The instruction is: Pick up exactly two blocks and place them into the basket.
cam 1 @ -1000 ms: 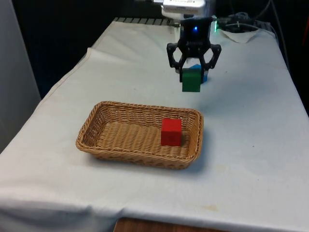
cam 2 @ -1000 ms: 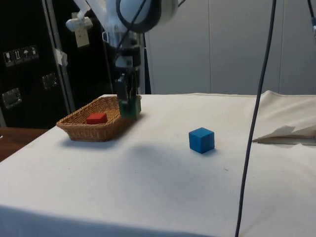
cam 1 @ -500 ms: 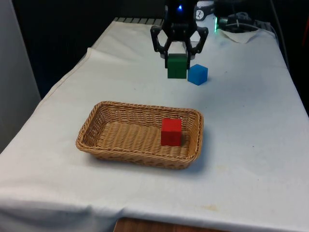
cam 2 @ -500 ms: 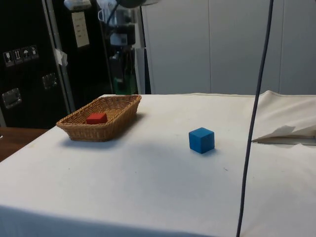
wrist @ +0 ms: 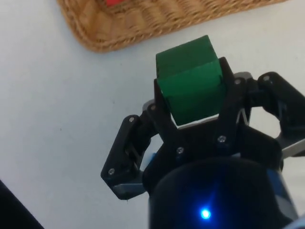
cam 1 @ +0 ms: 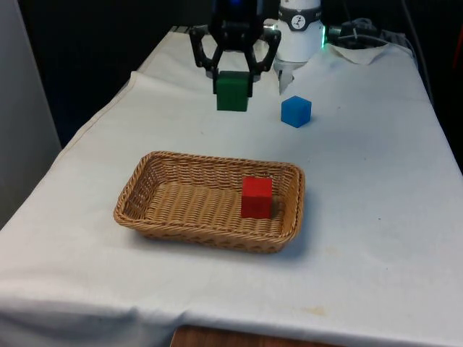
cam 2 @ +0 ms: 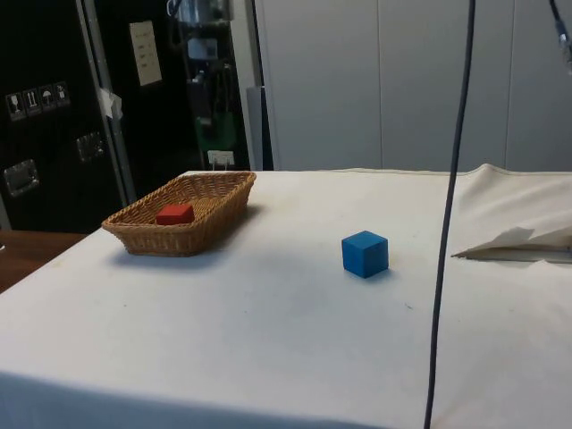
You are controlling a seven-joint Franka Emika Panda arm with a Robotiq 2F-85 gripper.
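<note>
The pincer point(cam 1: 233, 72) grips a green block point(cam 1: 232, 91) above the table point(cam 1: 376, 181); a red block point(cam 1: 256, 196) lies in the basket point(cam 1: 137, 184). A blue block point(cam 1: 296, 111) sits apart on the cloth.

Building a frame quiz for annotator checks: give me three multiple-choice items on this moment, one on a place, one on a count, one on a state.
1. Where is the blue block?
A. In the wicker basket
B. On the white cloth, outside the basket
C. Between the fingers

2. How many blocks lie in the basket?
A. One
B. Two
C. None

3. What state is the green block in?
A. Resting on the cloth
B. Lying in the basket
C. Clamped in the gripper, off the table

Answers:
1. B: the blue block sits on the cloth, apart from the wicker basket.
2. A: the red block is alone in the basket.
3. C: the gripper has its fingers against both sides of the green block, with the table far below.
</note>
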